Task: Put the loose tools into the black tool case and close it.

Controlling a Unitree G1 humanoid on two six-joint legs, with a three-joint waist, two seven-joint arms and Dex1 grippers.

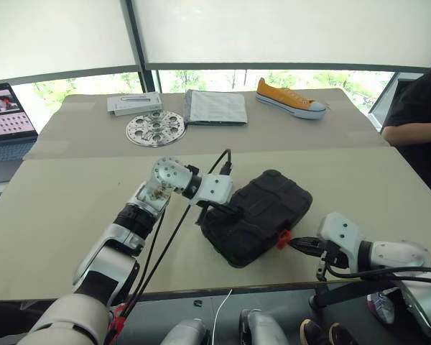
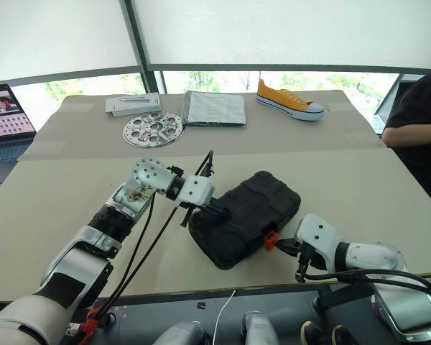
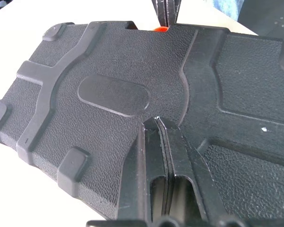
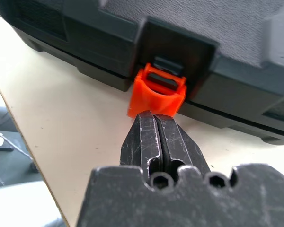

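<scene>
The long tan table (image 1: pixel 72 215) stretches out toward the window, and near its front edge sits the black tool case (image 1: pixel 262 208), lid down, lying at an angle. Over on the far side rests a yellow sneaker (image 1: pixel 290 99), a grey flat folder (image 1: pixel 215 106), a perforated metal disc (image 1: pixel 155 129) and a small white box (image 1: pixel 134 103); a laptop (image 1: pixel 7 118) glows off the left end, and a person's dark sleeve (image 1: pixel 416 108) shows at the right.

The left gripper (image 3: pixel 163 130) presses down on the case's textured lid, fingers pinched together with nothing between them. The right gripper (image 4: pixel 157 118) comes in low from the front edge, its two fingers also pressed tight together, tips right up against the orange latch (image 4: pixel 157 92), which hangs out from the case's front wall, flipped open.
</scene>
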